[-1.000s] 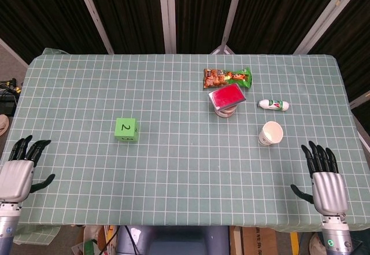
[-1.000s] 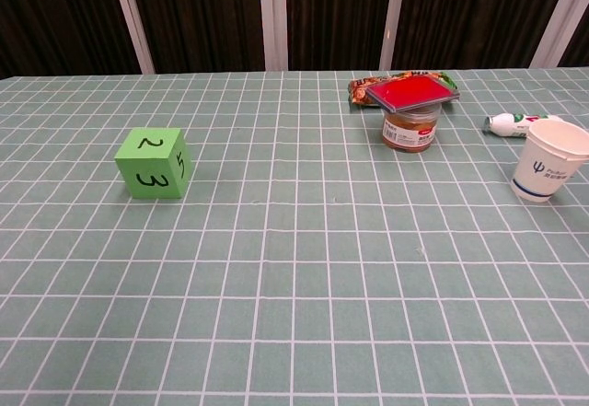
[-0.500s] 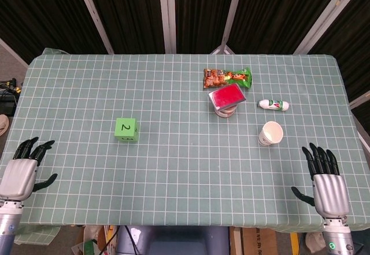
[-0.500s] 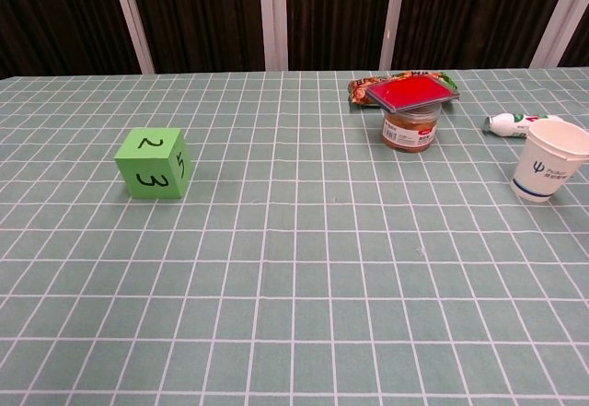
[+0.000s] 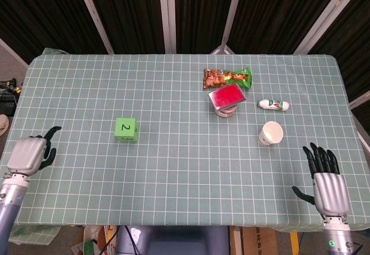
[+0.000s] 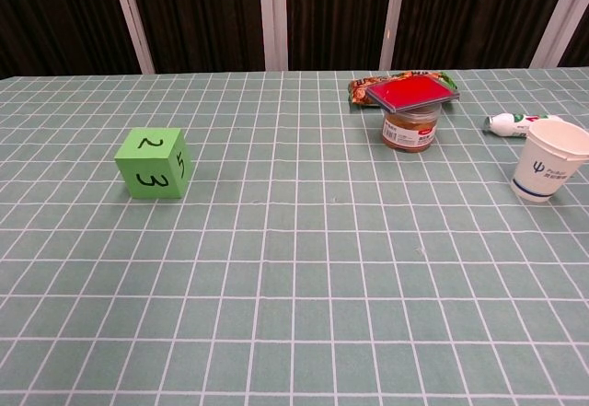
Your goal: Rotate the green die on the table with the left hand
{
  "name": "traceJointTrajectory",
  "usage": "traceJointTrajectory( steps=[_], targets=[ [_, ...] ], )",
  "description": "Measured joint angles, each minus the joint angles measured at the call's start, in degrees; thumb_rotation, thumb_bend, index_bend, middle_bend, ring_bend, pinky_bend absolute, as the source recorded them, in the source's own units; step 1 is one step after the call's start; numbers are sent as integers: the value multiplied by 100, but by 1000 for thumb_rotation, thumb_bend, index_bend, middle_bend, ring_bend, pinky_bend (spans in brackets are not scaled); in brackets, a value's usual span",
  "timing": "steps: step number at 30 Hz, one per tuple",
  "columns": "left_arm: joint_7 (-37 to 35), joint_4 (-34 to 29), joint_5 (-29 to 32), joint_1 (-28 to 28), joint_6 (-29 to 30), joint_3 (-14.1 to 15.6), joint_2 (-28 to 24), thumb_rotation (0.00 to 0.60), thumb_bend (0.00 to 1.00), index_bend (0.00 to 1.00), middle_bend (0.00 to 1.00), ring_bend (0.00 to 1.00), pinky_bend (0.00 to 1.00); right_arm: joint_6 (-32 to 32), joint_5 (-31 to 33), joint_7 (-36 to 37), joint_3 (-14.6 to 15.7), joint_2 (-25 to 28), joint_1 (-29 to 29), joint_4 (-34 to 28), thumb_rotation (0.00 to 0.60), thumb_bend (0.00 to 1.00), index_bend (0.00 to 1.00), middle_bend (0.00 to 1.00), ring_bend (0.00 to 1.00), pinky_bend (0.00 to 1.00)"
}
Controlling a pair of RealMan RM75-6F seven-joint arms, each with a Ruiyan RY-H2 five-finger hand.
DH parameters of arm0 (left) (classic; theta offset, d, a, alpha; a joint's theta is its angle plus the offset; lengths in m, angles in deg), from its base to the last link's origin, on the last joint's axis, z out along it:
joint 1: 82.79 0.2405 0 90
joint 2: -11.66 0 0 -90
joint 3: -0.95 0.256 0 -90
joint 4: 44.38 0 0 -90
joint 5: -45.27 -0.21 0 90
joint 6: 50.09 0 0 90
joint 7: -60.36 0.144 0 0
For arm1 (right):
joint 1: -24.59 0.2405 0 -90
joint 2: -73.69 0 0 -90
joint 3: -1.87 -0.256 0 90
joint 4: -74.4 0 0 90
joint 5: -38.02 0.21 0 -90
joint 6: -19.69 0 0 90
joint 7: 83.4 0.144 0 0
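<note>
Left hand (image 5: 30,153) apparently advanced, fingers curled.

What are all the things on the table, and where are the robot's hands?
green die: 1, green with black numbers, 2 on top, left part of the table
snack packet: 1, green and orange, far side, right of middle
jar: 1, brownish, just in front of the packet
red card: 1, red, lying on top of the jar
small bottle: 1, white, on its side, right of the jar
paper cup: 1, white, near the right side
table: 1, green checked cloth
left hand: 1, grey and black, near left edge, holding nothing
right hand: 1, grey and black, near right corner, fingers apart
</note>
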Motion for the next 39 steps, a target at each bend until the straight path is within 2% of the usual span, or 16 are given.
traceJointTrajectory(
  steps=[4,13,19,25,39],
  targets=[
    [442,-210,886,-475,-788,-175,-211,600,853,191,849,628,601,-62,75,-89,-2,-26,11,10,600,45,66,0,33,0],
    [1507,-728,2356,-1329,-1648,-222,-508,600,877,190,852,632,601,-66,118,-263,-11,-23,18,-35,600,45,66,0,33,0],
    [2149,-1053,3642,-2006,-1908,-103,-660,600,878,190,852,632,601,-16,136,-289,-25,-18,-10,-54,600,44,65,0,33,0],
    [2763,-1293,4656,-2737,-1817,109,-549,600,878,202,852,632,603,-7,196,-293,-61,-13,-16,-60,600,44,65,0,33,0],
    [2691,-903,4754,-3132,-1495,318,458,600,878,205,852,632,604,45,272,-171,-116,44,-50,-82,600,45,66,0,34,0]
  ],
)
